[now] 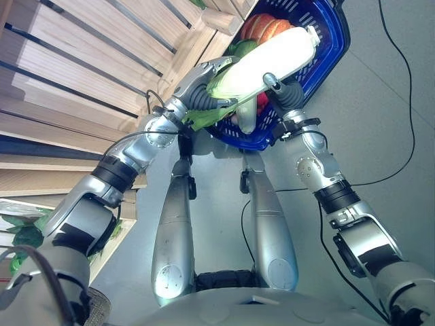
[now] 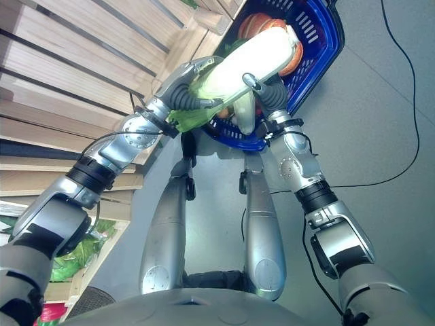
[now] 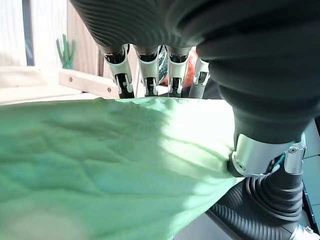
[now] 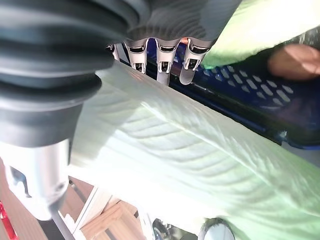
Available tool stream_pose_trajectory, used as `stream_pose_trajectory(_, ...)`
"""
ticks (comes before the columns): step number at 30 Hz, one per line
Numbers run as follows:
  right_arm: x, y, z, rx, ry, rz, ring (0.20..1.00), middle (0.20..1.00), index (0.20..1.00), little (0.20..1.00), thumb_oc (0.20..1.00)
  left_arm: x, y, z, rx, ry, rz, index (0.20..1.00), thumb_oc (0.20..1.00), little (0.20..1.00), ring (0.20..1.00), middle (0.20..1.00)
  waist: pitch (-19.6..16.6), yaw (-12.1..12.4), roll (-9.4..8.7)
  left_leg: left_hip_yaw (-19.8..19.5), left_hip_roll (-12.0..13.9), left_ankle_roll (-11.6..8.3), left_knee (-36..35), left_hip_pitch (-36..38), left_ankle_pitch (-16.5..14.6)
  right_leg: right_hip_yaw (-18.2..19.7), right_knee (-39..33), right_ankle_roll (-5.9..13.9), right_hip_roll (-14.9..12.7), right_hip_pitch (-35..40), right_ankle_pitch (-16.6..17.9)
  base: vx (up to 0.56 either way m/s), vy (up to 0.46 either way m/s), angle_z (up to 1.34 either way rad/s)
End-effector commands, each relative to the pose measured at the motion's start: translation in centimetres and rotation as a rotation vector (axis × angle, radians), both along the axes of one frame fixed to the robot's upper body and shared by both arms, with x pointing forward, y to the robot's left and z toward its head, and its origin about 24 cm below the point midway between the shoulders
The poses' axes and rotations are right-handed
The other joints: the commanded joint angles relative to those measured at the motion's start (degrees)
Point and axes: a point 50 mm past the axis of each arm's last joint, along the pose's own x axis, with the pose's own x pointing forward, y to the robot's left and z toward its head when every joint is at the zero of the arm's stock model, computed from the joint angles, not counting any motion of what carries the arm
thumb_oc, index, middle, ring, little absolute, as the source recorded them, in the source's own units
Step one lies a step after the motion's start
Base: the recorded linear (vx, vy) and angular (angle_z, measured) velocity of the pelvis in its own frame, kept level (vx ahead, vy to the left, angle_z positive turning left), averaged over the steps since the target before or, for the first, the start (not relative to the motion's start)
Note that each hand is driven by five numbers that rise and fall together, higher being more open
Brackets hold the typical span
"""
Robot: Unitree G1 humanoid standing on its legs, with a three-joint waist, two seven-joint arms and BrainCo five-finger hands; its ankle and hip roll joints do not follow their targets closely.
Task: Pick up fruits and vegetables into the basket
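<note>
Left eye view: both hands are on a long pale-green cabbage [image 1: 268, 61] over the blue basket [image 1: 326, 51]. The left hand [image 1: 204, 88] cradles its leafy end, fingers curled around it; the right hand [image 1: 282, 92] is still open against the opposite side, thumb over the top. Beyond the fingers, probably a pumpkin [image 1: 265, 28] lies inside the basket.

Cabbages: one long pale green napa cabbage [image 1: 268, 61], above the near rim of the basket
Baskets: one blue basket [image 1: 332, 42], at the top centre
Pumpkins: one orange pumpkin [image 1: 266, 28], inside the basket at its far end
Red fruits: one, partly hidden under the cabbage [image 1: 262, 102]
Wooden slatted shelves: one [image 1: 88, 61], on the left
Robot hands: two, left hand [image 1: 204, 95] and right hand [image 1: 282, 92]
</note>
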Motion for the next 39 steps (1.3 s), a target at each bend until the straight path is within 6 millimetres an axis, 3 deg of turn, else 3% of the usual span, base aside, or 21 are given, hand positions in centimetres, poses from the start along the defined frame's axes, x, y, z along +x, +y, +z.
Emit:
stream_pose_trajectory(1,-2.0,1.2,4.7,0.075,-0.23,0.131,1.0,1.0,1.0,1.0,1.0,-2.0,-2.4,0.9,0.029,-0.033,-0.163,0.2,0.2,0.2,0.2,0.2,-1.06,0.59,0.9,1.65,-1.37,0.54,-4.93,1.7,2.01,-2.74,7.6,3.33,2.08,2.64,-6.93,0.0,0.0,0.0)
stream_pose_trajectory(2,-2.0,1.1,4.8,0.085,-0.241,0.138,1.0,1.0,1.0,1.0,1.0,-2.0,-2.4,0.8,0.039,-0.027,-0.164,0.2,0.2,0.2,0.2,0.2,-1.06,0.59,0.87,1.63,-1.39,0.57,-4.95,1.69,2.03,-2.76,7.58,3.36,2.09,2.62,-6.86,0.0,0.0,0.0)
stream_pose_trajectory(3,-2.0,1.0,4.9,0.088,-0.251,0.138,0.316,0.316,0.316,0.316,0.316,-2.0,-2.3,0.8,0.044,-0.024,-0.164,0.2,0.2,0.2,0.2,0.2,-1.06,0.58,0.87,1.64,-1.4,0.56,-4.9,1.62,2.03,-2.77,7.56,3.37,2.07,2.56,-6.82,0.0,0.0,0.0)
stream_pose_trajectory(4,-2.1,0.9,4.9,0.092,-0.256,0.141,0.2,0.2,0.2,0.2,0.2,-2.0,-2.4,0.6,0.048,-0.017,-0.164,0.2,0.2,0.2,0.2,0.2,-1.06,0.62,0.86,1.72,-1.36,0.52,-4.77,1.9,1.66,-2.76,7.6,3.4,2.04,2.89,-7.16,0.0,0.0,0.0)
stream_pose_trajectory(18,-2.2,1.3,4.7,0.091,-0.265,0.156,0.2,0.2,0.2,0.2,0.2,-1.9,-2.2,0.4,0.023,-0.028,-0.123,0.2,0.2,0.2,0.2,0.2,-1.06,0.69,1.07,1.42,-1.51,0.53,-4.93,1.69,1.67,-2.82,7.21,3.55,1.84,2.79,-7.04,0.0,0.0,0.0)
stream_pose_trajectory(20,-2.2,1.3,4.7,0.089,-0.265,0.159,0.2,0.2,0.2,0.2,0.2,-1.8,-2.1,0.3,0.011,-0.028,-0.113,0.555,0.555,0.555,0.555,0.555,-1.06,0.72,1.11,1.39,-1.57,0.58,-4.94,1.67,1.7,-2.83,7.23,3.52,1.85,2.76,-7.05,0.0,0.0,0.0)
stream_pose_trajectory(21,-2.3,1.3,4.7,0.09,-0.265,0.157,0.2,0.2,0.2,0.2,0.2,-1.8,-2.1,0.2,0.007,-0.029,-0.106,1.0,1.0,1.0,1.0,1.0,-1.06,0.77,1.12,1.32,-1.61,0.56,-4.92,1.67,1.67,-2.82,7.23,3.49,1.86,2.78,-7.08,0.0,0.0,0.0)
stream_pose_trajectory(30,-2.3,1.4,4.6,0.098,-0.262,0.151,0.2,0.2,0.2,0.2,0.2,-1.6,-1.2,0.4,-0.159,-0.059,-0.027,1.0,1.0,1.0,1.0,1.0,-1.06,1.1,0.87,1.08,-1.7,0.57,-5.02,1.95,1.71,-2.93,7.11,3.49,1.84,3.17,-7.12,0.0,0.0,0.0)
stream_pose_trajectory(39,-2.3,1.3,4.5,0.113,-0.263,0.128,0.2,0.2,0.2,0.2,0.2,-1.0,1.4,0.4,-0.433,-0.078,0.164,1.0,1.0,1.0,1.0,1.0,-1.06,1.81,0.64,0.38,-2.14,0.7,-5.06,2.01,1.73,-3.33,7.31,3.32,1.87,3.28,-7.43,0.0,0.0,0.0)
